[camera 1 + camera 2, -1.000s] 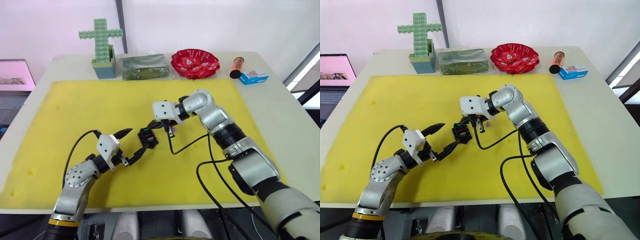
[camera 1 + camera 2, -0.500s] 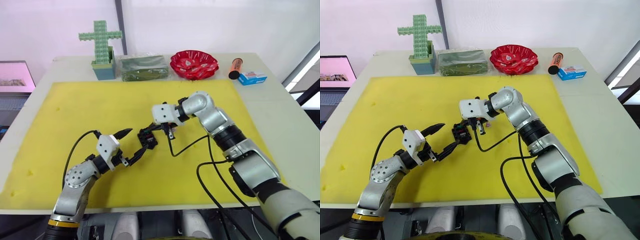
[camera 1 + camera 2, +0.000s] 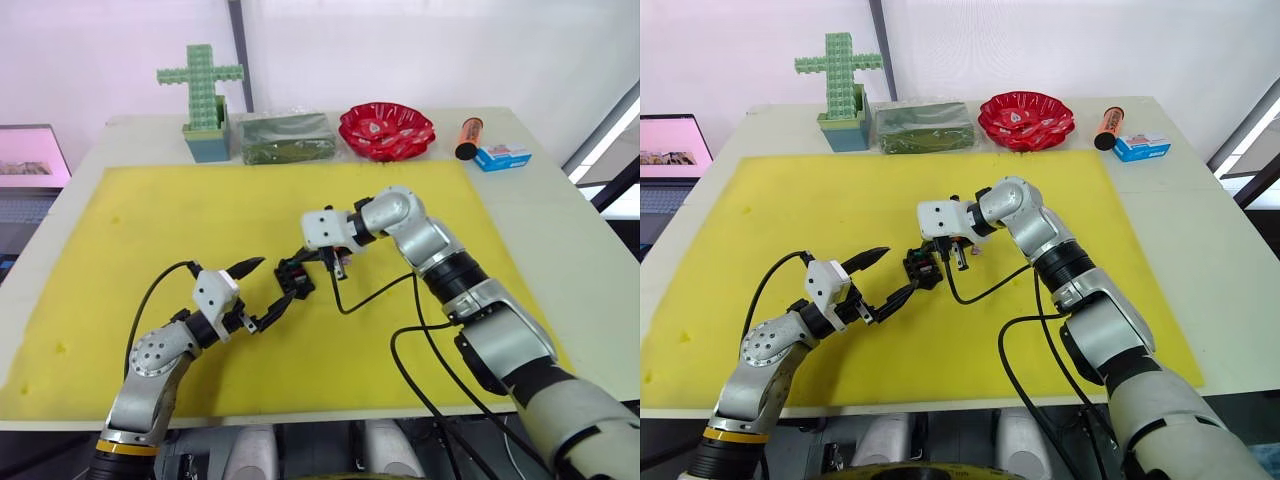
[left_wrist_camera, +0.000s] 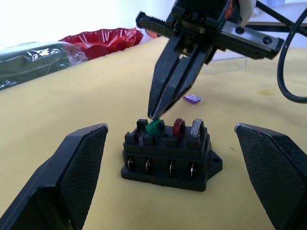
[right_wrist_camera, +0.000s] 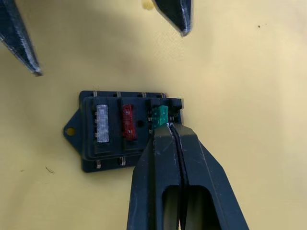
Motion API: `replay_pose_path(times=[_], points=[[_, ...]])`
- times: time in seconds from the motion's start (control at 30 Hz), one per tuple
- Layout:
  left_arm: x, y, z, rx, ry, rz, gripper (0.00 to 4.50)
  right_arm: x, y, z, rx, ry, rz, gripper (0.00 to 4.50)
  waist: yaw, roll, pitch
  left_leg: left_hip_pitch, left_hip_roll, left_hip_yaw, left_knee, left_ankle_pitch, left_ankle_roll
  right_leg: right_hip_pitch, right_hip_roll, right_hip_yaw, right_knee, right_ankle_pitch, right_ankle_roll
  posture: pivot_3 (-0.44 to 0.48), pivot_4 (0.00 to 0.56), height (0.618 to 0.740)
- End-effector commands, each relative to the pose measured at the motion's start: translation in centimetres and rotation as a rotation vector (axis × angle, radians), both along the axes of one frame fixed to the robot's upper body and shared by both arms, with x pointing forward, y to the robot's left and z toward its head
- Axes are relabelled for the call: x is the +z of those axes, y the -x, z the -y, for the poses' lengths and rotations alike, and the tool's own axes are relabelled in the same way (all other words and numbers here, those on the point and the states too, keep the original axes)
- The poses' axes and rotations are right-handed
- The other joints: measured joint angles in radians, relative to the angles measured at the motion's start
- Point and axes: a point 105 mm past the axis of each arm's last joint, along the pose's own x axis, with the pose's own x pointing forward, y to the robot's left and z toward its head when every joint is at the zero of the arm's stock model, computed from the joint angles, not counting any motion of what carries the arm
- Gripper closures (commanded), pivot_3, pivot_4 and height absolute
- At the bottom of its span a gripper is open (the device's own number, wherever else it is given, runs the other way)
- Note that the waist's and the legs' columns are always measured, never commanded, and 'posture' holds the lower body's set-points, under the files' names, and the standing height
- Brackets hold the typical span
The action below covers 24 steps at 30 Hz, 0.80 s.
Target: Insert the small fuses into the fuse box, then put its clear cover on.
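Silver arm segs w/ black joints, white wrist blocks, black cables, black tapered jaws.

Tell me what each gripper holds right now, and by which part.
The right gripper is shut with its tips on the top of the green fuse, which sits in the fuse box. The left gripper is open, holding nothing.

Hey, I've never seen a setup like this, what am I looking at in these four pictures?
A two-armed robot works at a table with a yellow mat. Two pictures come from its head camera, looking down; the other two from cameras on its wrists. On the mat sits a black fuse box with a grey fuse and a red fuse already in. The right gripper, fingers closed, is at the green fuse sitting in the box. The left gripper is open beside the box. A purple fuse lies on the mat.
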Motion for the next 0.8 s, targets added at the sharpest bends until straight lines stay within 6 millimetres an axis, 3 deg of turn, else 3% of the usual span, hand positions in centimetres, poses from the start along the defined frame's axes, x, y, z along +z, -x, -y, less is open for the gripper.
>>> replay_pose_path(times=[0.03,0.33,0.5,0.67,0.8], points=[[1.0,0.1,0.0,0.0,0.003,0.038,0.0,-5.2,1.3,0.9,-0.005,0.164,-0.123,4.49,0.0,0.0,0.0,0.0,0.0,0.0,0.0,0.0,0.0,0.0,0.0,0.0,0.0,0.0,0.0,0.0,0.15,0.74],[0.9,0.1,-0.1,0.005,0.002,0.038,0.0,-7.0,1.5,1.4,-0.034,0.189,-0.139,4.49,-0.003,0.001,-0.007,0.001,0.0,0.0,-0.003,0.0,0.0,0.0,0.0,0.0,-0.001,-0.001,-0.001,0.0,0.15,0.74],[0.9,0.2,-0.2,0.009,0.002,0.037,0.0,-6.7,1.7,1.4,-0.028,0.17,-0.152,4.49,-0.003,0.004,-0.012,0.002,0.0,0.0,-0.004,0.0,0.0,0.0,0.0,0.0,-0.002,-0.001,-0.002,0.0,0.15,0.74],[0.8,0.2,-0.2,0.009,0.001,0.033,0.0,-4.8,1.5,0.6,-0.027,0.081,-0.137,4.49,-0.002,0.004,-0.012,0.002,0.0,0.0,-0.004,0.0,0.0,0.0,0.0,0.0,-0.002,-0.001,-0.002,0.0,0.15,0.74],[0.7,0.2,-0.4,0.008,-0.003,0.03,0.0,-1.6,1.9,-0.7,-0.024,-0.054,-0.124,4.49,-0.002,0.004,-0.011,0.001,0.0,0.0,-0.005,0.0,0.0,-0.001,-0.001,0.0,-0.002,-0.001,-0.002,0.0,0.15,0.74]])
